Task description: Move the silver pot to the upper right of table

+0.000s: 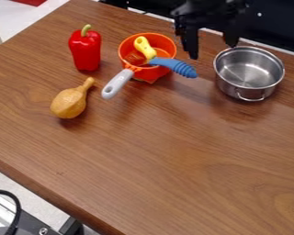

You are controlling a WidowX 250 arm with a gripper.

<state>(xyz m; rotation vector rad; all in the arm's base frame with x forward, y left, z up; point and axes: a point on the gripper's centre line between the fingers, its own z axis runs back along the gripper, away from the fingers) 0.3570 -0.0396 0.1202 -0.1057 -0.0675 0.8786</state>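
Evidently, one silver pot (249,71), lidless, upright, far right on wooden table (174,160). Handling: likely light for size, stiff thin-walled metal, not fragile; polished wall apt to slip or swivel under off-centre pinch. Best hold: rim, far-left stretch, one finger inside, one outside; wire loop handle (252,98) on near side probably too loose to steer by. Black two-finger gripper (212,50): fingers spread wide, nothing held, pointing down beside pot's far-left rim, right finger very close to it.
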